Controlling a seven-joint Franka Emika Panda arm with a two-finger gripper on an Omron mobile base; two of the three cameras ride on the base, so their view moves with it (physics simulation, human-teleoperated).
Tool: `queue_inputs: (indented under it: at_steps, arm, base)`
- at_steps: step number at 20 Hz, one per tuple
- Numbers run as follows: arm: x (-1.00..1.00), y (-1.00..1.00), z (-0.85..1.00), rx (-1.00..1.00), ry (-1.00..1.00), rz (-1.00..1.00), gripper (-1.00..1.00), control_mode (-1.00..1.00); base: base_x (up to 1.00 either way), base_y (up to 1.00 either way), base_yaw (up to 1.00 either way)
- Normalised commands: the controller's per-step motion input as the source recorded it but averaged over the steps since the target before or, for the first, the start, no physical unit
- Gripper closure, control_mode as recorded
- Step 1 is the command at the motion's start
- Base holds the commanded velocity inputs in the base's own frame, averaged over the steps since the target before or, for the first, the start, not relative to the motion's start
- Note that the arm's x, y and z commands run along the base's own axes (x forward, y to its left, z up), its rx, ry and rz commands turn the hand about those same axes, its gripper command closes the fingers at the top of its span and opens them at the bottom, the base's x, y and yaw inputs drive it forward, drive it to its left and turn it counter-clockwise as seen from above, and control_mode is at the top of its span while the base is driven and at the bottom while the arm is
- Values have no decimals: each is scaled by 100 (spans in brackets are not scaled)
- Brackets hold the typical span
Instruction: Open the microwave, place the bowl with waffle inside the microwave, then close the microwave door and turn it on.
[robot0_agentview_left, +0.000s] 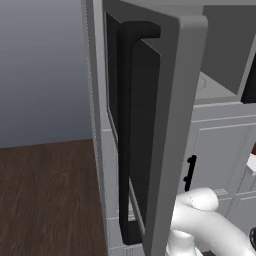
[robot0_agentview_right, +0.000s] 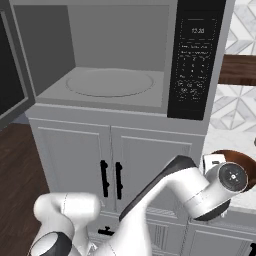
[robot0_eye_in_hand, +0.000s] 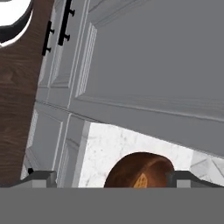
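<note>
At far left we see the microwave door (robot0_agentview_left: 150, 125) swung wide open, its black bar handle (robot0_agentview_left: 125, 135) facing us. Next, the microwave (robot0_agentview_right: 115, 60) cavity with its round turntable (robot0_agentview_right: 110, 82), then the control panel (robot0_agentview_right: 196, 60). Rightmost, the brown bowl (robot0_eye_in_hand: 140, 170) with waffle (robot0_eye_in_hand: 141, 180) sits on the marble counter (robot0_eye_in_hand: 105, 148), between our gripper's (robot0_eye_in_hand: 111, 178) 2 spread, unloaded fingertips.

This is a home kitchen. A large grey built-in microwave (robot0_agentview_right: 120, 60) with a black keypad sits above grey panelled cabinets (robot0_agentview_right: 112, 165) with short black handles, beside a white marble counter (robot0_eye_in_hand: 109, 153) and dark wood floor (robot0_agentview_left: 47, 195).
</note>
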Motion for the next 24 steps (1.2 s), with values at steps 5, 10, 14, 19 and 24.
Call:
queue_inputs:
  at_steps: [5,10,14,19,24]
  arm:
    - [20,-67,-17,11,0,-3,-100,-100]
    - [24,-60,-2,15,0,-5,-100,-100]
    - [34,-27,-20,4,2,-6,-100,-100]
    - [36,-15,-36,0,3,-5,-100,-100]
    - [32,-6,-36,0,0,-3,-100,-100]
  base:
    - [0,0,0]
    - [0,0,0]
    - [0,0,0]
    - [0,0,0]
    - [0,0,0]
